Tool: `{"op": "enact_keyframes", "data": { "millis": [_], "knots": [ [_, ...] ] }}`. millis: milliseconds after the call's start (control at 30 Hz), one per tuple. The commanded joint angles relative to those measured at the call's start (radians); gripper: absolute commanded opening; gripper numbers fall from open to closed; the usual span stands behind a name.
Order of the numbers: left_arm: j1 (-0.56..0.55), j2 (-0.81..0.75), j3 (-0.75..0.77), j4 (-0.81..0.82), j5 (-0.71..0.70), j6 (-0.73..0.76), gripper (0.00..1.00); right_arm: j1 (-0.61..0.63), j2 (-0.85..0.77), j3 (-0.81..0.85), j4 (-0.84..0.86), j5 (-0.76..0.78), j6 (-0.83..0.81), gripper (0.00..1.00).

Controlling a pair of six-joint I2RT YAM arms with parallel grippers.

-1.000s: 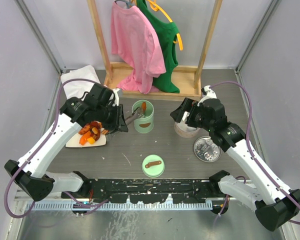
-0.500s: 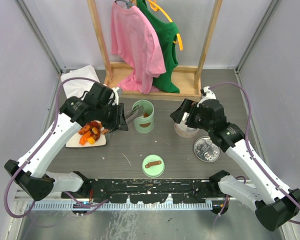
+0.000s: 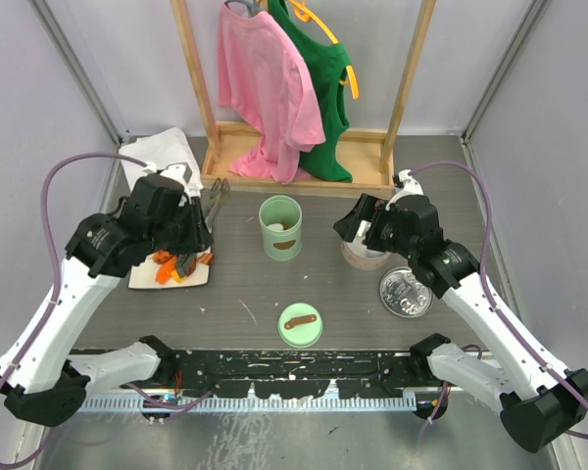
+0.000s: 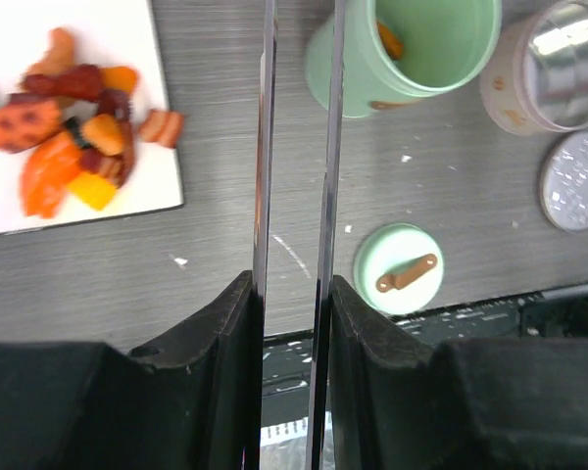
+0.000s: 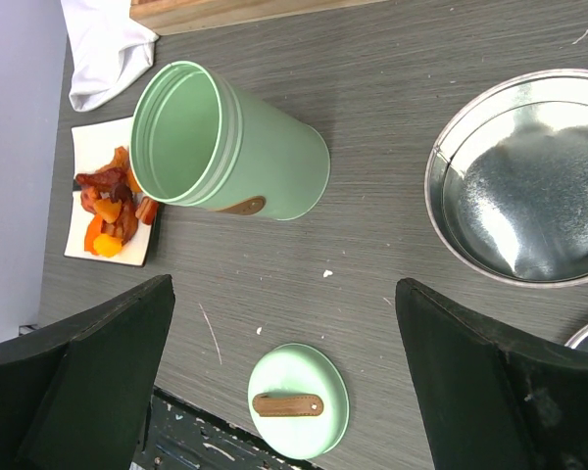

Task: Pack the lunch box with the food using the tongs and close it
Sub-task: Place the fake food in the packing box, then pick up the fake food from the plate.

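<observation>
**A:** Left hand (image 4: 291, 284) has swung back from the lunch box (image 3: 280, 227) toward the plate (image 4: 98, 29), carrying the tongs (image 3: 219, 189) along.

**B:** Is it gripping them?

**A:** Yes. Its wrist view shows the fingers (image 4: 225, 313) clamped on both thin arms. I'd judge the metal light, springy and slick, so a gentle squeeze partway along suits it.

**B:** And the food (image 3: 179, 262)?

**A:** Heaped on the plate. The pieces are small and probably soft, so they could slip or squash.

**B:** What does the top view miss?

**A:** One orange piece already inside the lunch box, which the left wrist shows. The right wrist shows the right hand (image 5: 282, 286) spread wide, grasping nothing, with the lid (image 5: 298, 399) on the desk (image 5: 372, 225) below.
</observation>
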Motion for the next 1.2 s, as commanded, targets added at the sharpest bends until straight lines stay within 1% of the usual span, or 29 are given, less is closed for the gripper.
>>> {"op": "enact_keyframes", "data": {
  "millis": [0, 100, 133, 167, 233, 300, 333, 400, 467, 667, 767, 900, 967, 1167],
  "knots": [
    [0.041, -0.031, -0.005, -0.095, -0.165, -0.015, 0.32, -0.004, -0.004, 0.019, 0.058, -0.003, 0.002, 1.00],
    [0.127, -0.034, -0.001, -0.169, -0.178, 0.026, 0.35, -0.004, -0.001, 0.021, 0.058, -0.004, -0.002, 1.00],
    [0.180, -0.031, 0.002, -0.194, -0.176, 0.044, 0.35, -0.004, 0.000, 0.021, 0.058, -0.005, -0.005, 1.00],
    [0.257, -0.029, -0.001, -0.211, -0.170, 0.064, 0.36, -0.004, 0.001, 0.022, 0.058, -0.006, -0.008, 1.00],
    [0.378, -0.021, -0.016, -0.233, -0.128, 0.112, 0.36, -0.004, 0.001, 0.024, 0.058, -0.006, -0.014, 1.00],
    [0.485, -0.007, -0.034, -0.239, -0.056, 0.163, 0.36, -0.004, 0.002, 0.025, 0.058, -0.005, -0.020, 1.00],
    [0.524, 0.009, -0.039, -0.246, -0.033, 0.178, 0.36, -0.004, 0.003, 0.028, 0.059, -0.006, -0.023, 1.00],
    [0.565, 0.033, -0.044, -0.257, -0.015, 0.206, 0.36, -0.003, 0.004, 0.032, 0.058, -0.007, -0.028, 1.00],
    [0.586, 0.062, -0.046, -0.265, -0.018, 0.225, 0.37, -0.004, 0.001, 0.033, 0.057, -0.005, -0.032, 1.00],
    [0.596, 0.160, -0.048, -0.253, -0.013, 0.230, 0.37, -0.004, -0.006, 0.031, 0.055, 0.005, -0.058, 1.00],
    [0.600, 0.197, -0.054, -0.220, -0.022, 0.230, 0.37, -0.004, -0.006, 0.039, 0.046, 0.018, -0.079, 1.00],
    [0.602, 0.274, -0.028, -0.233, -0.069, 0.237, 0.36, -0.004, -0.002, 0.052, 0.038, 0.019, -0.107, 1.00],
    [0.602, 0.284, -0.032, -0.221, -0.102, 0.236, 0.36, -0.004, 0.003, 0.057, 0.030, 0.021, -0.126, 1.00],
    [0.606, 0.324, -0.048, -0.210, -0.143, 0.237, 0.36, -0.004, 0.036, 0.073, 0.029, 0.021, -0.150, 1.00]
  ]
}}
